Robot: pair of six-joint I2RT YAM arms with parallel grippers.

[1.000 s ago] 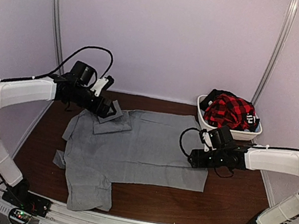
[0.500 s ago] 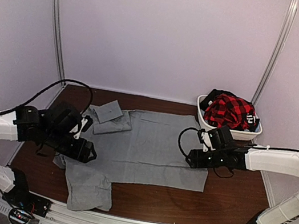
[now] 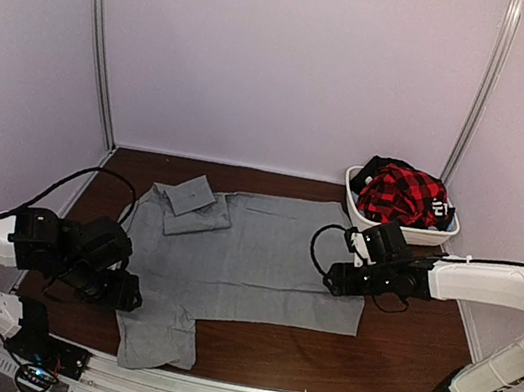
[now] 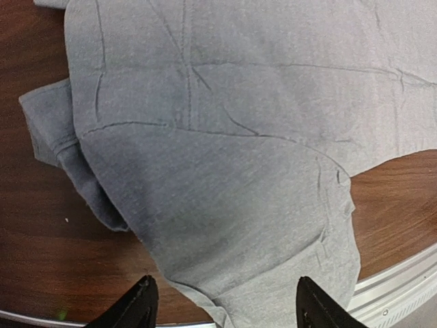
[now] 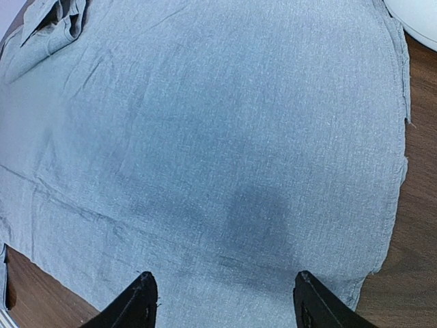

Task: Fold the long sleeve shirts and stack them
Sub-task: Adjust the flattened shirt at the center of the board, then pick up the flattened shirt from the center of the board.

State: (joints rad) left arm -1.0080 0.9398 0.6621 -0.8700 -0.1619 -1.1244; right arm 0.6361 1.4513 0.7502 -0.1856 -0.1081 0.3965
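Folding looks barely begun: the grey shirt (image 3: pixel 251 255) lies spread on the worktop (image 3: pixel 397 352), far sleeve tucked in, near sleeve sprawling. Both the left claw (image 3: pixel 126 291) and the right claw (image 3: pixel 334 275) hover open and empty. Other garments (image 3: pixel 399 195) wait in the basket (image 3: pixel 433 236).

Soft, even light from above fills the overhead view. The pale back wall (image 3: pixel 296 60) takes a lilac cast, and straight lines bow near the left and right edges. The dark brown wooden bench (image 3: pixel 396 357) gleams faintly. In the right wrist view, a soft shadow darkens the lower centre of the light-grey cloth shirt (image 5: pixel 205 102).
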